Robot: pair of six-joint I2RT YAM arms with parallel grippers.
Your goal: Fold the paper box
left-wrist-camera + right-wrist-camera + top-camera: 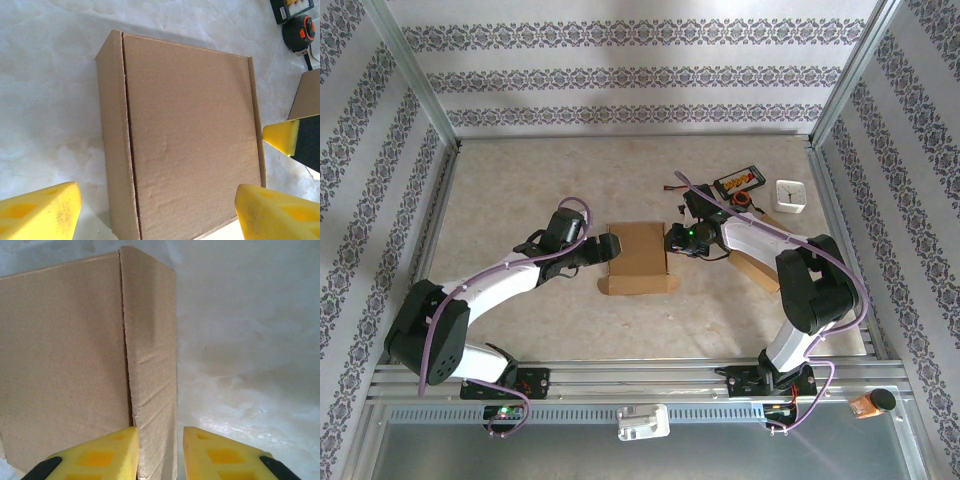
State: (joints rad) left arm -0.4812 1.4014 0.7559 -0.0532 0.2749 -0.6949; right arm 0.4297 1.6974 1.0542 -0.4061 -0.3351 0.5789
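The left jaws are standing spread wide, their yellow wedge-shaped fingers (42,210) flanking the flat brown corrugated-cardboard box (190,130). The right jaws are sitting close together, either side of the box's creased side wall (152,340) (whether they are pinching it, I cannot tell). Both white arms are reaching low and inward, meeting at the box, which is lying in the middle of the pale mottled counter (240,340).

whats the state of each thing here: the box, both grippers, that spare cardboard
paper box: lid folded down, lying flat
left gripper: open wide, above the box
right gripper: jaws narrow, either side of the box's side wall; grip unclear
spare cardboard: lying flat
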